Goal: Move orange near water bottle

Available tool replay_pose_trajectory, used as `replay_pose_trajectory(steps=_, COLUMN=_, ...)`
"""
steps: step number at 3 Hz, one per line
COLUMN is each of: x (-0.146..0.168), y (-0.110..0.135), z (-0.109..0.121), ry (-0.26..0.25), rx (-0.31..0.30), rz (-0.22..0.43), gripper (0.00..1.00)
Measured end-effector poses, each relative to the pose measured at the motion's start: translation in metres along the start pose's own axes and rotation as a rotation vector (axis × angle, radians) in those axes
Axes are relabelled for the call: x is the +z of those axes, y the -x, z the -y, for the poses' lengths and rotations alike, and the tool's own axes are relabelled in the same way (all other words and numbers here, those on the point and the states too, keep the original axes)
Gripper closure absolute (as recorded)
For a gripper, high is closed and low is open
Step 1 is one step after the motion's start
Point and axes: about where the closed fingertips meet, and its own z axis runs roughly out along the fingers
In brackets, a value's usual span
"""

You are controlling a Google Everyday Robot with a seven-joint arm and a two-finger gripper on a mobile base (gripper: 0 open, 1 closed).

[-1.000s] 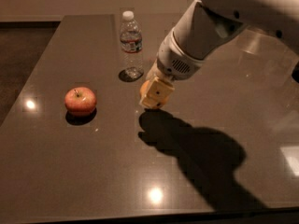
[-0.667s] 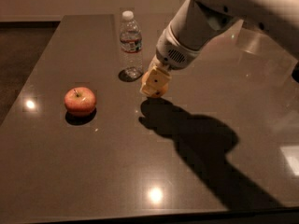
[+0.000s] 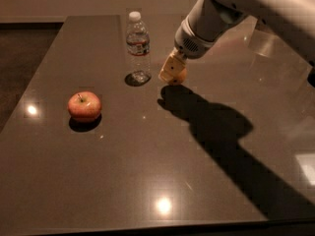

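The water bottle [image 3: 137, 47], clear with a white cap and a white-blue label band, stands upright at the far middle of the table. My gripper [image 3: 171, 73] is just right of the bottle's base, low over the table. It is shut on the orange [image 3: 178, 76], which shows as an orange-yellow round shape behind the pale fingers. The orange is about a hand's width from the bottle.
A red-and-yellow apple [image 3: 84, 106] with a stem sits on the left of the dark table [image 3: 147, 181]. The arm's shadow runs across the table to the right front. The table's left edge and front edge are in view.
My gripper has moved with the orange toward the far side and closer to the water bottle. The apple and bottle have not moved.
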Motion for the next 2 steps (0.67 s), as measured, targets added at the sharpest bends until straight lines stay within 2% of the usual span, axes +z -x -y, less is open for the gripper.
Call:
replay_pose_trajectory(steps=1, x=0.006, y=-0.004, z=0.021, ry=-0.043, rx=0.040, rz=0.010, gripper=0.82)
replay_pose_trajectory(steps=2, x=0.023, y=0.001, z=0.025, ry=-0.037, rx=0.056, rz=0.040, gripper=0.51)
